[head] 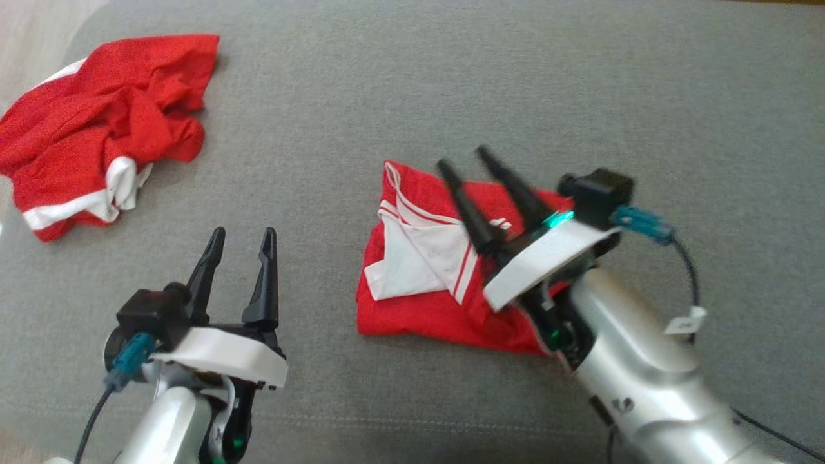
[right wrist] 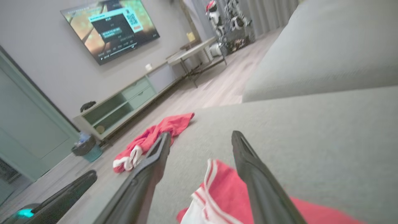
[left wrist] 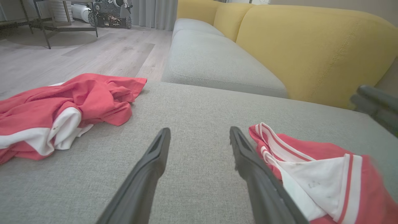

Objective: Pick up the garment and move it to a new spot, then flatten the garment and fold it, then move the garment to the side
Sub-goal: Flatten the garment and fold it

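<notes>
right end effector [head: 462, 156]: spread over garment [head: 412, 316] (red-white) | left end effector [head: 244, 232]: spread

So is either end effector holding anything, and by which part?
Nothing. Left end effector and right end effector are both open, the right over the folded garment.

The grey sofa seat [head: 451, 77] carries two pieces of clothing, both red with white. The folded garment [head: 419, 283] lies flat under the right tool [head: 464, 158]. The crumpled garment [head: 97, 129] lies well apart from it, beyond the left tool [head: 244, 233] and to its left, at the corner of the seat.
</notes>
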`<state>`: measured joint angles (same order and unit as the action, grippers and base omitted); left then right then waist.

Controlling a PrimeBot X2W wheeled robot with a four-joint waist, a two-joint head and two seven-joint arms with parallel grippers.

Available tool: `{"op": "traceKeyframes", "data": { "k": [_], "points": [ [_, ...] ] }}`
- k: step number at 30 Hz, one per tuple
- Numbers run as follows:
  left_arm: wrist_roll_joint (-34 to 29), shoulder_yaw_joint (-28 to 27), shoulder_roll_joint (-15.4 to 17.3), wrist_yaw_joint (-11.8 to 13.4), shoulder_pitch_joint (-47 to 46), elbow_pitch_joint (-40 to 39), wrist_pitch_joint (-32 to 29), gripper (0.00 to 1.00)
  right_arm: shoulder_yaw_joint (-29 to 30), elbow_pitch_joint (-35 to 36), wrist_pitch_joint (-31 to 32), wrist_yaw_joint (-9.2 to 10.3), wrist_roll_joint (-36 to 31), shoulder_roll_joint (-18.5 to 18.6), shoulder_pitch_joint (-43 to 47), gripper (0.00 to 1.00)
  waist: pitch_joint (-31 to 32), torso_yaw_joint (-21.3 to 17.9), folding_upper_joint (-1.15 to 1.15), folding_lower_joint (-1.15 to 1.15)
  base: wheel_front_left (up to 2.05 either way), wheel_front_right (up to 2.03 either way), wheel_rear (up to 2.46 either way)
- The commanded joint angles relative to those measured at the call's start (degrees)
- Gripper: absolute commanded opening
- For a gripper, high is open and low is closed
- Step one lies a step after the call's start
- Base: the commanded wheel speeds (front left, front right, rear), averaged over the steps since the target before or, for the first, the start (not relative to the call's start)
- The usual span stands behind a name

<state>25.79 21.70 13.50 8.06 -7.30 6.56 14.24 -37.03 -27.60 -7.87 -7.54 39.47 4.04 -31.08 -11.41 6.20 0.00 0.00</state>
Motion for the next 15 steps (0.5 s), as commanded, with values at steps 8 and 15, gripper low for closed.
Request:
{"op": "traceKeyframes", "data": {
  "k": [8, 15],
  "points": [
    [-1.07, -3.10, 2.64, 1.25, -0.80, -2.72, 0.42, 1.00, 14.02, 8.57, -2.05, 0.05, -11.54, 3.87, 4.97, 1.00, 1.53, -3.17, 0.00, 0.00, 0.00, 0.00, 0.00],
    [-1.50, -3.54, 4.45, 1.85, -0.31, -3.71, -0.47, 1.00, 26.85, 20.69, 3.26, 0.05, -21.13, 6.18, 15.97, 1.00, 2.03, -5.03, 0.00, 0.00, 0.00, 0.00, 0.00]
  ]
}}
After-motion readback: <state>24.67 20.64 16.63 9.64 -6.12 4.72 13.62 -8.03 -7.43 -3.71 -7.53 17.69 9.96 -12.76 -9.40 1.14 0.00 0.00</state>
